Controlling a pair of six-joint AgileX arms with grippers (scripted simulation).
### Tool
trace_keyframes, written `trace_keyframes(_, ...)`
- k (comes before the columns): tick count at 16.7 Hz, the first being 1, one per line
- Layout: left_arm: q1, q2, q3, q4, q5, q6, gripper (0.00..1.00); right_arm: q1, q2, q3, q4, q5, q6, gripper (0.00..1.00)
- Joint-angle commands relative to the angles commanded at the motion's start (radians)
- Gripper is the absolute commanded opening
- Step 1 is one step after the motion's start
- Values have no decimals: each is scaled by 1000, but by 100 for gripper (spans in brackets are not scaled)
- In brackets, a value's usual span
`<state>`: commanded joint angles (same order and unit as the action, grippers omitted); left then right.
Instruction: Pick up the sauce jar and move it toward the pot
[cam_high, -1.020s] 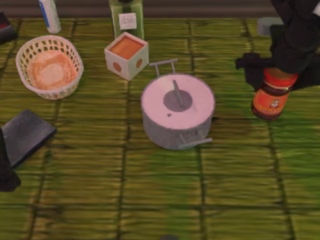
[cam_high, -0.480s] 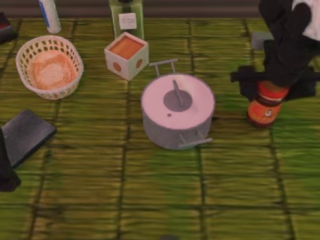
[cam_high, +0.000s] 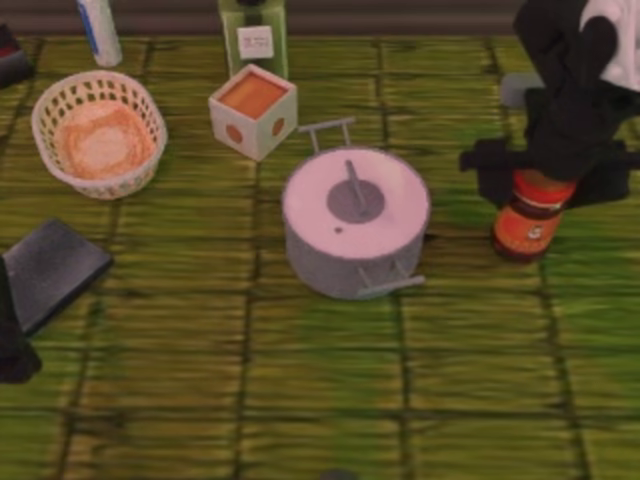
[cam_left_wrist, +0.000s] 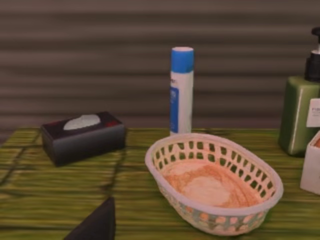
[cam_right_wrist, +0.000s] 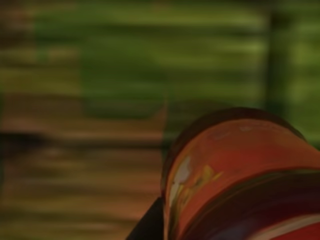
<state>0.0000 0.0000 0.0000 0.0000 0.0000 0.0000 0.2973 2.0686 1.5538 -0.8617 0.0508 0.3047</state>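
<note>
The sauce jar (cam_high: 527, 222), dark brown with a red-orange lid and an orange label, hangs upright just right of the pot (cam_high: 355, 220). My right gripper (cam_high: 545, 172) comes down from above and is shut on the jar's lid end, hiding most of the lid. In the right wrist view the sauce jar (cam_right_wrist: 240, 175) fills the near corner, with one dark finger (cam_right_wrist: 150, 225) against its side. The grey pot has a white-pinkish lid, a centre knob and two thin handles. A narrow gap separates jar and pot. My left gripper (cam_high: 60, 268) is parked at the left edge, open and holding nothing.
A white woven basket (cam_high: 45, 105) sits back left, and a white cube box with an orange top (cam_high: 253, 110) behind the pot. A green bottle (cam_high: 253, 30) and a white-and-blue tube (cam_high: 98, 28) stand along the back edge. A dark tissue box (cam_left_wrist: 82, 135) lies far left.
My right gripper has carried the sauce jar a little left toward the pot and lower, so the jar looks smaller. The left arm has not moved.
</note>
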Motion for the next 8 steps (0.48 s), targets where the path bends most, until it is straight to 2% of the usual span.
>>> trace_keyframes(8,0,0,0,0,0,0,100,0,0,0,0,0,0,83)
